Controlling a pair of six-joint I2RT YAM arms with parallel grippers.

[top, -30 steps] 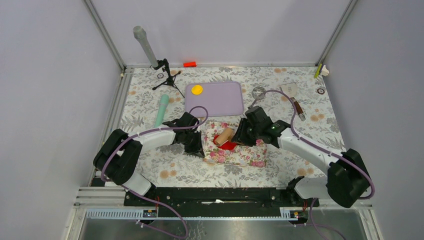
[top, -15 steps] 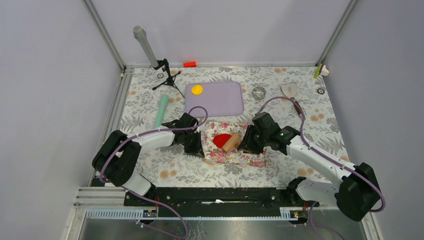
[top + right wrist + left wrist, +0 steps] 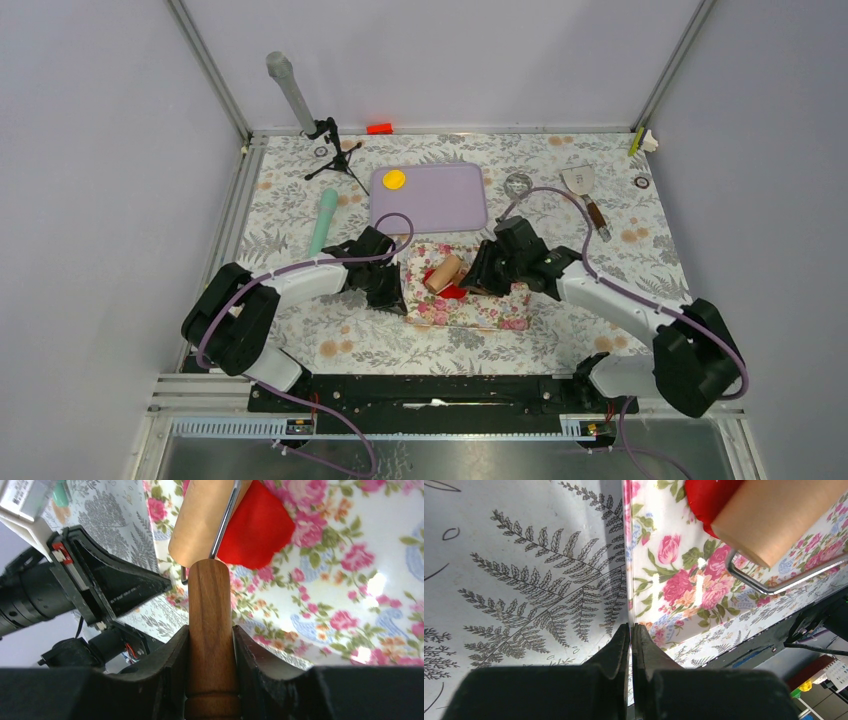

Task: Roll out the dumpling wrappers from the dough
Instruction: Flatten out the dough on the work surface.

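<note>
Left claw (image 3: 630,627): closed, at mat's (image 3: 684,587) edge.
Right claw (image 3: 210,630): clamped on roller (image 3: 200,527) handle.
Dough (image 3: 257,530): under roller, on mat.

Red dough (image 3: 457,291) flattened on floral mat (image 3: 470,312); yellow wrapper (image 3: 394,179) set apart on purple tray (image 3: 440,200)

Bright red and smooth, spread into a thin irregular sheet with a straight edge and a blunt corner, lying flat near the middle of the mat and partly hidden under the wooden roller (image 3: 443,271) resting across it. Small, round and coin-flat, bright yellow, lying alone near the far left corner of the tray, well apart from the dough and farther back on the counter (image 3: 300,220).
</note>
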